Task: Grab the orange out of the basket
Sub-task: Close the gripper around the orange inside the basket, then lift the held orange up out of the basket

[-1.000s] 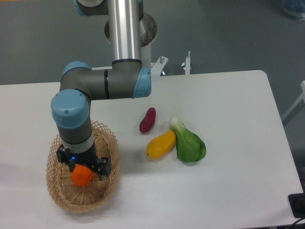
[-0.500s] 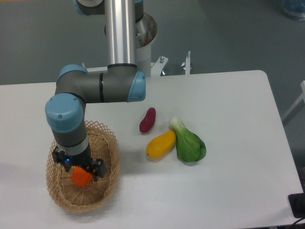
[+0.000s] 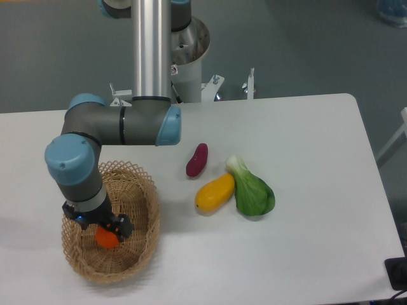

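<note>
Gripper [image 3: 103, 227]: I am seeing it reaching down inside the basket, its body covering the top of the orange; whether the fingers are gripping the fruit I cannot tell
Orange [image 3: 107, 239]: sitting in the basket, left of middle, half hidden under the gripper
Basket [image 3: 141, 244]: resting on the table [image 3: 318, 159] at front left
Rest: a purple fruit [image 3: 197, 159], a yellow fruit [image 3: 215, 192] and a green vegetable [image 3: 253, 192] are lying mid-table, well apart from the basket; the yellow one is touching the green

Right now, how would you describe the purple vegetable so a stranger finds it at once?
On the white table, look right of the wicker basket. Three items lie there; the purple sweet potato is uppermost, alone, small and dark, above the yellow mango and green bok choy.
</note>
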